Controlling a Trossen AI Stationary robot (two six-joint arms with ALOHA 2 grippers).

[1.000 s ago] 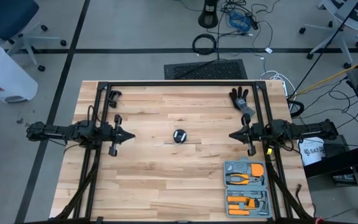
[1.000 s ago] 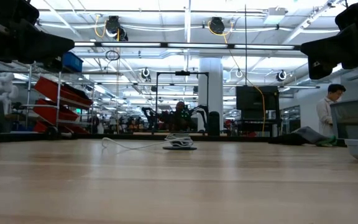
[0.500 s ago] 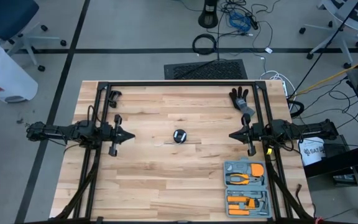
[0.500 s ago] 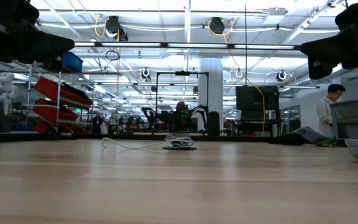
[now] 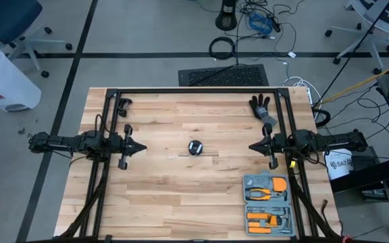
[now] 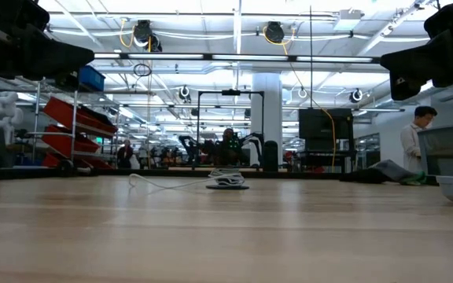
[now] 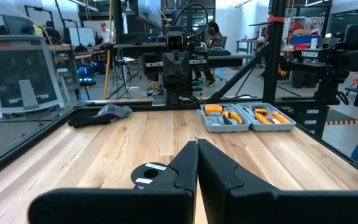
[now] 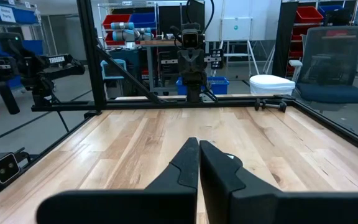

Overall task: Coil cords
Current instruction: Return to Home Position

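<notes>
The small round black reel (image 5: 195, 147) with a pale centre lies flat on the wooden table's middle. Its thin white cord (image 5: 181, 155) trails loose on the table toward the left; in the low view the cord (image 6: 163, 185) runs left from the reel (image 6: 227, 182). My left gripper (image 5: 142, 146) hovers shut left of the reel, pointing at it; the reel shows partly behind its fingers (image 7: 148, 174). My right gripper (image 5: 252, 146) hovers shut right of the reel, pointing at it. Both are empty.
A grey tool tray (image 5: 267, 204) with orange-handled tools sits at the near right. A black glove (image 5: 261, 108) lies at the far right, a small black object (image 5: 122, 104) at the far left. Black frame bars (image 5: 194, 91) border the table. A thick black cable ring (image 5: 222, 47) lies on the floor beyond.
</notes>
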